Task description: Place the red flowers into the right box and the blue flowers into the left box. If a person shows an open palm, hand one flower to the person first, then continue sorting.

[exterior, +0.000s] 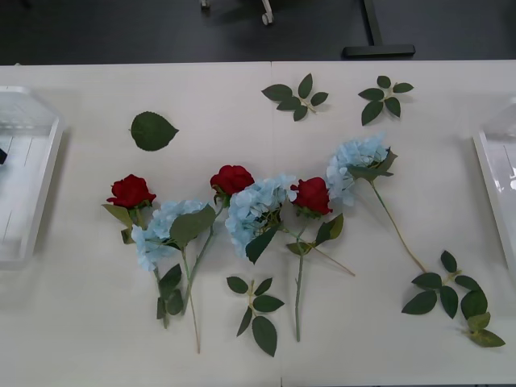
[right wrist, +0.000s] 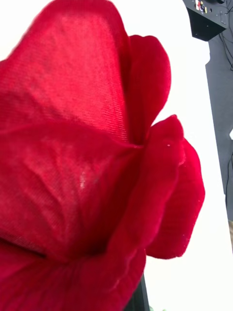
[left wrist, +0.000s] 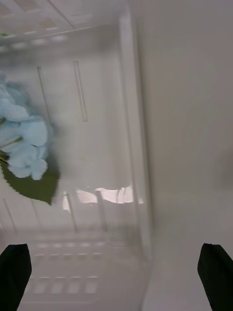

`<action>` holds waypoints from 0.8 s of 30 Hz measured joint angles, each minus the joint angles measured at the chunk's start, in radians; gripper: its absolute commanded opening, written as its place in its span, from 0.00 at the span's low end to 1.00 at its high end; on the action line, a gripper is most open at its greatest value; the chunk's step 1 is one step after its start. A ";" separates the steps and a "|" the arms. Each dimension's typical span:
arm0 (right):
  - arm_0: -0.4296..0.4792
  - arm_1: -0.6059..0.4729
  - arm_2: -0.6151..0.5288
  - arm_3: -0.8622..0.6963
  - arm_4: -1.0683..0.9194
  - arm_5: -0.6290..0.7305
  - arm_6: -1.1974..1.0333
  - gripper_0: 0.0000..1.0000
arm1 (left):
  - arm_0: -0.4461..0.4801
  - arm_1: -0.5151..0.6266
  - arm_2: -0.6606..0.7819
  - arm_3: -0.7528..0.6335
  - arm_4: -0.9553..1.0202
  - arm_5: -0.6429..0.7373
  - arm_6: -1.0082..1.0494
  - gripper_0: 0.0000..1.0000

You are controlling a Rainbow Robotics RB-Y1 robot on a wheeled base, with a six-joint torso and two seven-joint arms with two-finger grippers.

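A red flower hangs right in front of the right wrist camera, over a white surface. A black sliver of finger shows under it at the picture's bottom middle, so my right gripper is shut on it. Three red flowers and three blue flowers lie in a row mid-table. My left gripper is open over the left box, its black fingertips wide apart. One blue flower lies inside that box. The left box and the right box sit at the table's side edges.
Loose green leaf sprigs lie at the back, at the front middle and front right. A single broad leaf lies back left. Dark floor and a table leg lie beyond the far edge.
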 measured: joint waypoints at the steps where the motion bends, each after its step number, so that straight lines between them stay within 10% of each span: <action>1: 0.000 0.000 0.000 0.000 -0.003 0.000 0.000 0.22 | 0.033 0.000 0.019 -0.059 0.000 0.000 0.071 1.00; 10: 0.001 0.001 0.000 0.000 -0.054 0.000 0.000 0.76 | 0.323 -0.078 0.180 -0.437 -0.186 -0.001 0.397 1.00; 24: 0.036 -0.042 0.000 -0.332 -0.516 0.238 0.187 1.00 | 0.418 -0.371 0.200 -0.584 -0.418 0.045 0.686 1.00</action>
